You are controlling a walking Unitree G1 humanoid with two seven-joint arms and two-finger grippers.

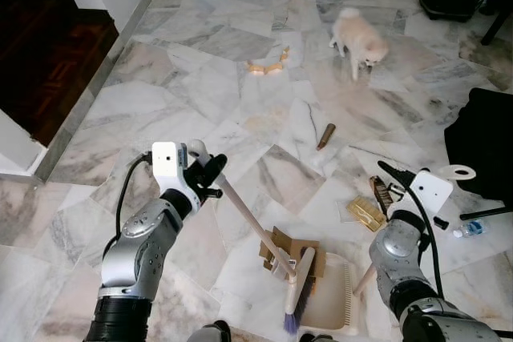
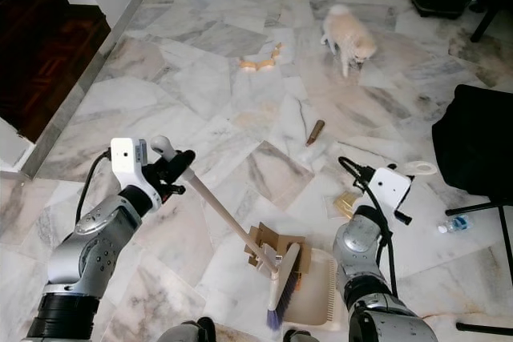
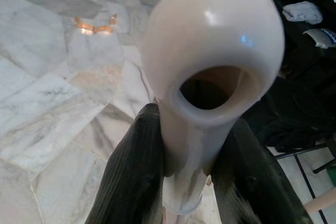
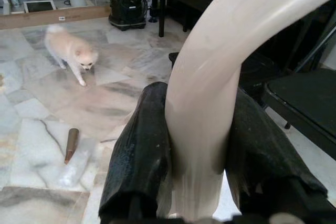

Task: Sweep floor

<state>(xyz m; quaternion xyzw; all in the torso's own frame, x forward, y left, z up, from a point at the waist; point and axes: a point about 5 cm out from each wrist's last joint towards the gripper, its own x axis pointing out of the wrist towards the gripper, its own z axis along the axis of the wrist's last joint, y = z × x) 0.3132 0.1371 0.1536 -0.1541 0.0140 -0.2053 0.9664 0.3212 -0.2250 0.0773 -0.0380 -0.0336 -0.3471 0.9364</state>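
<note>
In the left eye view, the left claw (image 1: 210,172) pinches the looped top of a cream-handled broom (image 1: 248,218), whose stick slants down to a bristle head (image 1: 298,290) resting at the edge of a cream plastic dustpan (image 1: 333,298) on the grey-veined marble floor (image 1: 200,86). A small open brown cardboard box lies under the stick, touching the dustpan. The right claw (image 1: 394,182) holds the cream looped handle (image 1: 457,172) of the dustpan. A crumpled gold wrapper (image 1: 366,212) lies just beside that arm, a brown cardboard tube (image 1: 326,135) farther out, and orange scraps (image 1: 268,65) beyond. A small fluffy cream dog (image 1: 359,39) stands near the far wall.

In the right eye view, a small plastic bottle (image 2: 454,224) lies beside a black chair (image 2: 481,146) on the robot's right.

In the left wrist view, both black fingers (image 3: 134,177) press against the broom's cream handle just below its hanging loop.

In the right wrist view, both black fingers (image 4: 142,150) are clamped on the cream curved dustpan handle, with the dog and brown tube on the floor beyond.
</note>
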